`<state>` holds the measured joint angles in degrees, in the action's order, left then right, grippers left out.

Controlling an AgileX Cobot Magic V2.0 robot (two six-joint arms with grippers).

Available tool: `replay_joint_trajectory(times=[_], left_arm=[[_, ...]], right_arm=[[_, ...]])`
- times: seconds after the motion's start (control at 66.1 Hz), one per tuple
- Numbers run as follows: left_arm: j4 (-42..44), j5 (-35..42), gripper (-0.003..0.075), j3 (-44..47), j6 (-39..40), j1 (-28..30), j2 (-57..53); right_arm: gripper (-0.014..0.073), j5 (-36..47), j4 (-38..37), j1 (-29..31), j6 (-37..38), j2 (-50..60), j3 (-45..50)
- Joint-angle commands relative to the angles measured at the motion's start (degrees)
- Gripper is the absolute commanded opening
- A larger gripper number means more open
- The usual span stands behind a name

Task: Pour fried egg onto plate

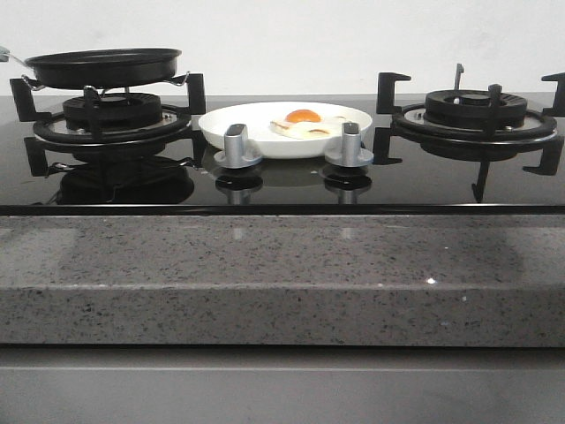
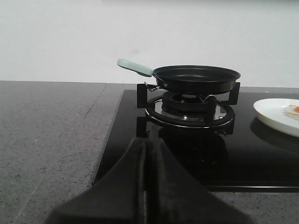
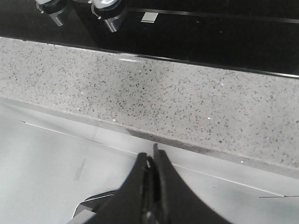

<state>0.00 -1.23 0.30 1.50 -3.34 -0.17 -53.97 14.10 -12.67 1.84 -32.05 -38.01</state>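
plain white wall behind a black glass stove [image 1: 282, 185] set into a speckled grey stone counter [image 1: 282, 274]; from the front i see two black burner grates, the left burner [image 1: 110, 119] and the right burner [image 1: 477, 110], with two silver knobs [image 1: 237, 146] between them near the glass's front edge; the plate [image 1: 221, 128] sits on the glass between the burners, just behind the knobs, and the fried egg [image 1: 303, 122] lies on it, yolk up, toward the plate's right half; the frying pan [image 1: 106, 66] rests level on the left burner, black inside, nothing in it that i can see; its pale green handle [image 2: 134, 67] shows in the left wrist view, pointing away from the plate; neither arm shows in the front view.

left gripper [image 2: 145, 154] is off to the left of the stove, low over the counter's edge, looking across at the pan; its fingers are pressed together with only a thin seam between them, nothing in them; a slice of the plate and egg shows at that view's edge.

right gripper [image 3: 150, 161] hangs in front of the counter, over a pale grey surface [image 3: 46, 158] below the stone edge; fingers closed together, nothing held; knobs visible beyond the counter.
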Motion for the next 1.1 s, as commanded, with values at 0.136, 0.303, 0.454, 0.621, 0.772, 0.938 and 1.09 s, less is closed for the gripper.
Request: replay_joint_trajectory(times=[0.136, 0.303, 0.454, 0.621, 0.772, 0.938, 1.09], left_arm=[[0.0, 4.6, -0.002, 0.4, 0.6, 0.1, -0.8], [0.0, 4.6, -0.002, 0.4, 0.6, 0.1, -0.8], [0.0, 4.6, -0.002, 0.4, 0.6, 0.1, -0.8], [0.0, 4.6, -0.002, 0.4, 0.6, 0.1, -0.8], [0.0, 4.6, -0.002, 0.4, 0.6, 0.1, -0.8], [0.0, 4.6, -0.002, 0.4, 0.6, 0.1, -0.8], [0.0, 4.6, -0.002, 0.4, 0.6, 0.1, -0.8]], right_arm=[[-0.0068, 3.4, 0.2, 0.3, -0.8, -0.1, -1.4], [-0.0066, 12.3, -5.0, 2.6, -3.8, 4.5, 2.1], [-0.0066, 28.1, -5.1, 5.7, -11.2, 13.2, 12.9], [-0.0066, 41.3, -4.0, 9.7, -11.2, 24.3, 25.1], [-0.0066, 48.7, -3.8, 11.1, -11.2, 30.7, 34.2], [-0.0066, 52.6, -3.8, 11.3, -11.1, 33.8, 39.1], [-0.0066, 53.2, -3.9, 11.3, -11.1, 33.7, 39.1]])
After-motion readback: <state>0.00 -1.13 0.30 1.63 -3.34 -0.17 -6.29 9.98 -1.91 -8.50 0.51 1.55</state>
